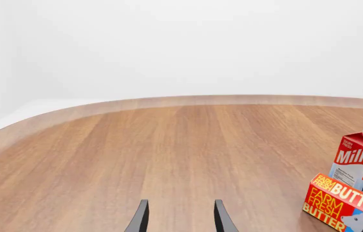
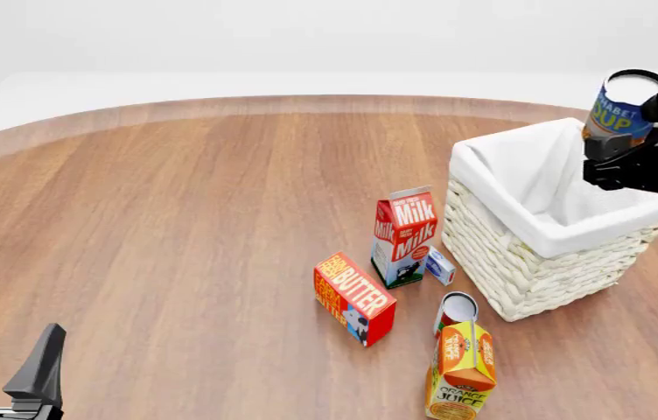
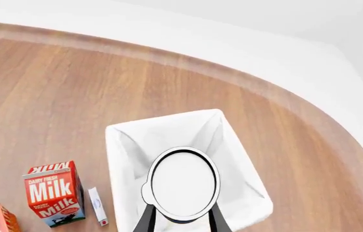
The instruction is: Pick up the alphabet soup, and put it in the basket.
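Note:
My right gripper (image 2: 619, 144) is shut on the alphabet soup (image 2: 622, 112), a blue-labelled can held in the air over the far right corner of the basket (image 2: 504, 262). In the right wrist view the can's flat white top (image 3: 183, 183) sits between the two fingers (image 3: 146, 220), with the basket's white liner (image 3: 114, 159) below it. At the table's near left corner my left gripper (image 2: 8, 360) is open and holds nothing. Its two dark fingertips (image 1: 141, 217) show over bare wood.
A milk carton (image 2: 405, 234) stands left of the basket, with a small box (image 2: 439, 265) beside it. In front lie a butter box (image 2: 355, 297), a small red-and-white can (image 2: 455, 311) and an orange juice carton (image 2: 461, 367). The table's curved far edge (image 2: 305, 103) runs across the back.

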You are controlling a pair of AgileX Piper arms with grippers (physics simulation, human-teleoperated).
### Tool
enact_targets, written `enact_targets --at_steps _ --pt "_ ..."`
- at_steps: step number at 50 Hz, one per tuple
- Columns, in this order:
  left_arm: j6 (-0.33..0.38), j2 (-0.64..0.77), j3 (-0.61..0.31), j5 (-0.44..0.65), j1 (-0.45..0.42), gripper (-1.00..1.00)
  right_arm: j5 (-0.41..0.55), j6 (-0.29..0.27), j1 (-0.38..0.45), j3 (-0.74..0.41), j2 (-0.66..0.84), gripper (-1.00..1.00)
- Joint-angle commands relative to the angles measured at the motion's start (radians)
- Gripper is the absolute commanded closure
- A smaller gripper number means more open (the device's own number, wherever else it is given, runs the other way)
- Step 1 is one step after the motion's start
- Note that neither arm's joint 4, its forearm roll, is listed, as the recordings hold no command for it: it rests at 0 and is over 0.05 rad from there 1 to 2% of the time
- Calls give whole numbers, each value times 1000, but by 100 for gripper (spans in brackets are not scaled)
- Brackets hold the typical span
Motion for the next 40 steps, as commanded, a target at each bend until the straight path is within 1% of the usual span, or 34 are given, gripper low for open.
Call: enact_targets --at_steps 1,21,40 --pt "0 0 0 0 0 -100 -6 25 -2 -40 51 100" --pt "0 0 0 0 0 -100 -11 30 -15 -91 138 100" --pt "0 0 0 0 0 -100 44 21 -4 -175 216 100"
